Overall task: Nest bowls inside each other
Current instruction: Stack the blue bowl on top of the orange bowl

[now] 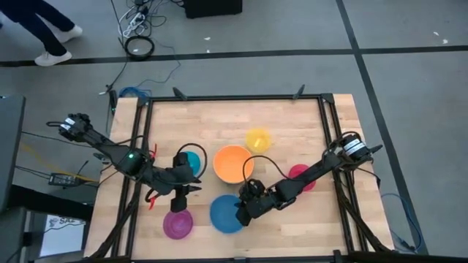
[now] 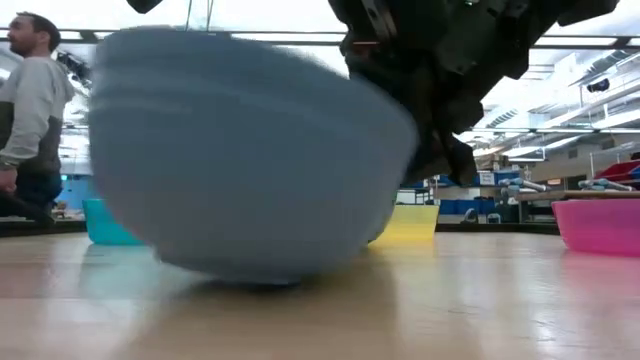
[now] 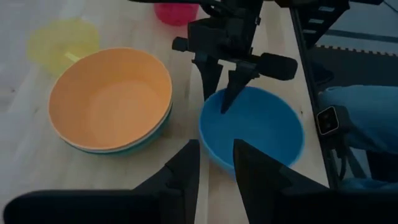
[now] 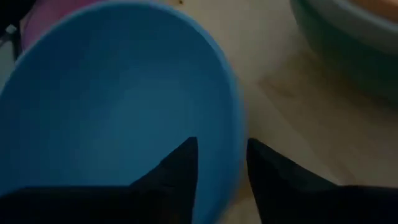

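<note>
A: Bowls, biggest first — where's the orange bowl (image 1: 233, 164)?
B: Mid-table, sitting inside a teal-rimmed one, with the yellow bowl (image 1: 257, 139) just behind it.
A: And the blue bowl (image 1: 226, 213)?
B: Near the front edge, tilted in the low view. The right gripper (image 1: 243, 213) straddles its rim — one finger inside, one outside, closing on the wall.
A: The others?
B: The magenta bowl (image 1: 178, 223) is left of the blue one; a teal bowl (image 1: 191, 160) lies behind the left gripper (image 1: 180, 191), which hovers over bare wood with its fingers parted, holding nothing. The red-pink bowl (image 1: 300, 175) lies under the right arm.
</note>
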Robot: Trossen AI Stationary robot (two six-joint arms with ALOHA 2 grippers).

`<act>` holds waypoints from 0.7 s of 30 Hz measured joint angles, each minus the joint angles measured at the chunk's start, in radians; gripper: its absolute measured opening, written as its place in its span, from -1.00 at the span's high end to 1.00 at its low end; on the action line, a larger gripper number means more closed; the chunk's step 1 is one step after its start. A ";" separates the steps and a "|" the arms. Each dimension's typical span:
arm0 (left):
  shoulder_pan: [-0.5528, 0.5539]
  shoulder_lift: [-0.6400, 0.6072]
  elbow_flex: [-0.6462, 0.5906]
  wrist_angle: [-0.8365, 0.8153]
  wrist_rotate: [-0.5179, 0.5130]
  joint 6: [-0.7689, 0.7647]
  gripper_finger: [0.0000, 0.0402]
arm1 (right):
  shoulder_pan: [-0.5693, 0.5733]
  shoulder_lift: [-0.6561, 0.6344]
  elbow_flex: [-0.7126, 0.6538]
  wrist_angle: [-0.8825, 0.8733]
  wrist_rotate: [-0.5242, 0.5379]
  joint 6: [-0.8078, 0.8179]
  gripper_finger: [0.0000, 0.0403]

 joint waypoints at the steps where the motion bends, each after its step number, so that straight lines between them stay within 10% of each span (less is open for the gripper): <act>1: 0.000 0.000 0.000 -0.002 0.000 0.001 0.47 | 0.000 0.000 0.000 0.003 -0.001 -0.002 0.49; 6: 0.000 0.000 0.000 -0.001 0.000 0.003 0.47 | 0.000 -0.009 0.000 0.014 -0.011 -0.055 0.94; 21: 0.000 0.000 0.000 0.055 -0.044 0.059 0.47 | -0.055 -0.284 0.001 -0.076 0.244 -0.286 1.00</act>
